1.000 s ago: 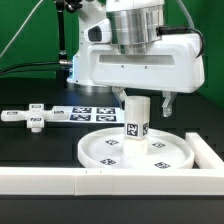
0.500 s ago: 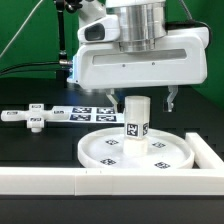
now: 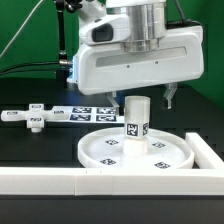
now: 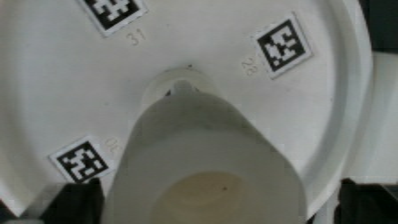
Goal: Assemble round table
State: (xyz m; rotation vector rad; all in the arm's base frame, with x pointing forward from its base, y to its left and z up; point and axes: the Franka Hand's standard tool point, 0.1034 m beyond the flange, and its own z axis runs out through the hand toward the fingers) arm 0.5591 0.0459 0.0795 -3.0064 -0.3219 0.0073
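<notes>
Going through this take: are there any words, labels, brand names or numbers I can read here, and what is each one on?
No word, brand or number is legible.
Disc: faint small marks beside its square tags, too blurred to read.
Post, cross-shaped foot piece, marker board: black-and-white square tags only, with no letters that can be made out.

bright even light, faint shadows; exterior view sharp; wrist view soft, post (image 4: 199, 150) blurred.
</notes>
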